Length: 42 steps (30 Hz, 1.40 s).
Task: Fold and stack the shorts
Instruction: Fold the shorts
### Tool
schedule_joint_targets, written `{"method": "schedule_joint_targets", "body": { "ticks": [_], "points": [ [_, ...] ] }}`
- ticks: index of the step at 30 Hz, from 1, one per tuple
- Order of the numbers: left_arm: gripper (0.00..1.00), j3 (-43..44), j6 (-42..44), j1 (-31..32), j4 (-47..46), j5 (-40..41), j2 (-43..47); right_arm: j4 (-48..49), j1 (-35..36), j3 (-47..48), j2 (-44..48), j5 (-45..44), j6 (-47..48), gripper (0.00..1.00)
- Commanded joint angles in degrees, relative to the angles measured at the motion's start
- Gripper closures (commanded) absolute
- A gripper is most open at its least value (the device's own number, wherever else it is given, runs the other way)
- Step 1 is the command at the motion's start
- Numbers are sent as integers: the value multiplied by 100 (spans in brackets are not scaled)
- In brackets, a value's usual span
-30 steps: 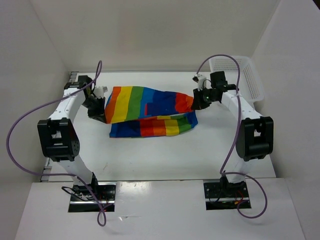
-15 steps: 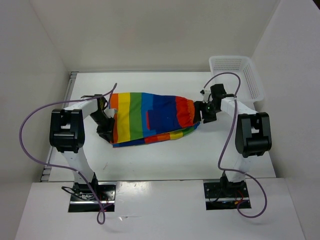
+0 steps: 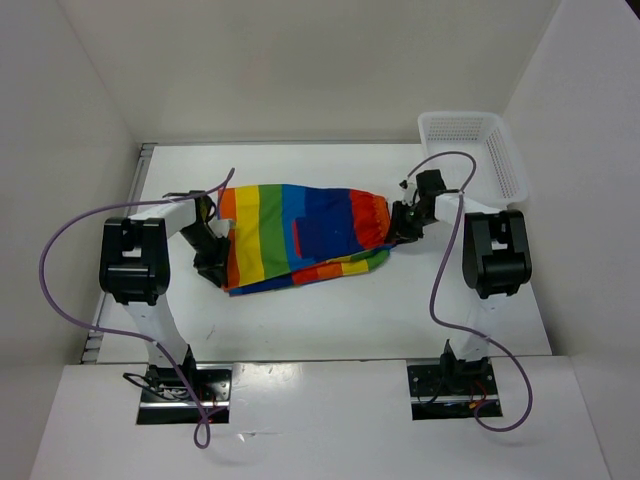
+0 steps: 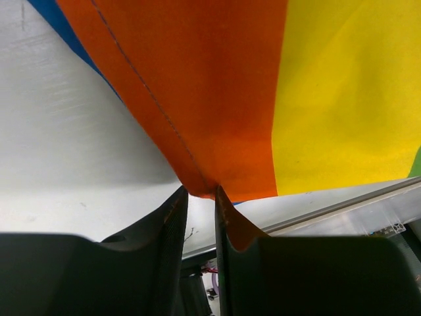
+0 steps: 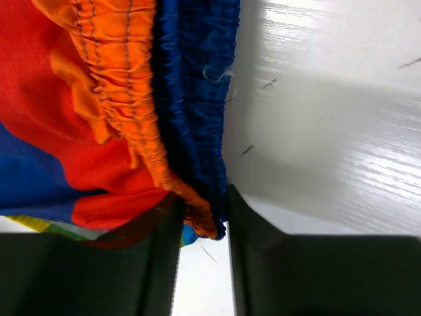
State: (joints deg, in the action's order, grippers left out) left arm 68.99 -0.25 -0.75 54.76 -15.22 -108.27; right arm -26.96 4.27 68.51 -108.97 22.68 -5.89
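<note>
While the soft cloth shorts in broad rainbow stripes [image 3: 300, 238] lie doubled over on the middle of the white table [image 3: 330, 320], stretched between the two arms, both ends are between partly open fingers. On the left, a fold of the orange stripe lies between the slightly open fingers of the left gripper [image 4: 200, 194]. On the right, the gathered elastic waistband, orange layer against blue, is between the closing fingers of the right gripper [image 5: 202, 205]. A blue patch pocket [image 3: 325, 236] is turned upward near the waistband end.

The fold is judged imperfect: along the near edge a strip of the lower layer can be seen peeking out from under the upper one. If the cloth were released carelessly, or the fingers drawn back low across the table, the top layer could be dragged along and the fold opened. Very little cloth lies between the left fingers, so a slip under any further pull is thought possible.

Further out, a white lattice plastic basket [image 3: 500, 160] is set at the far right corner, just beside the right arm and apart from the shorts. The fold itself is not obstructed by it, but it could be struck if that arm were swung outward. Purple cables [image 3: 60, 270] are looped beside both arms and could be snagged on an elbow.
</note>
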Motion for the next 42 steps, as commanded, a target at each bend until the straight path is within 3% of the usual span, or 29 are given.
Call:
{"method": "schedule_joint_targets", "body": {
  "ticks": [1, 2, 5, 11, 20, 26, 35, 37, 42],
  "points": [
    [70, -44, 25, -12, -18, -7, -28, 112, -14, -4, -327, 35, -44, 68],
    [70, -44, 25, -12, -18, -7, -28, 112, -14, 48, -327, 87, -44, 77],
    [70, -44, 25, -12, -18, -7, -28, 112, -14, 188, -274, 254, 61, 91],
    [65, 290, 25, -12, -18, -7, 182, -54, 152, 864, 340, -156, 702, 100],
    [55, 1555, 25, 65, -17, 99, 281, -169, 442, 1244, 1333, -1335, 1475, 100],
    [54, 2451, 25, 584, -395, 186, -686, -108, 742, 1480, 1616, -1915, 2204, 100],
    [51, 2979, 25, 954, -756, 651, -1706, -108, 1989, 2218, 1458, -2391, 3305, 100],
    [51, 3032, 25, 1007, -817, 652, -1785, -108, 2400, 2464, 1230, -2391, 3532, 100],
    [65, 3032, 25, 1007, -959, 652, -1952, -108, 3359, 2974, 711, -2550, 3674, 100]
  ]
}}
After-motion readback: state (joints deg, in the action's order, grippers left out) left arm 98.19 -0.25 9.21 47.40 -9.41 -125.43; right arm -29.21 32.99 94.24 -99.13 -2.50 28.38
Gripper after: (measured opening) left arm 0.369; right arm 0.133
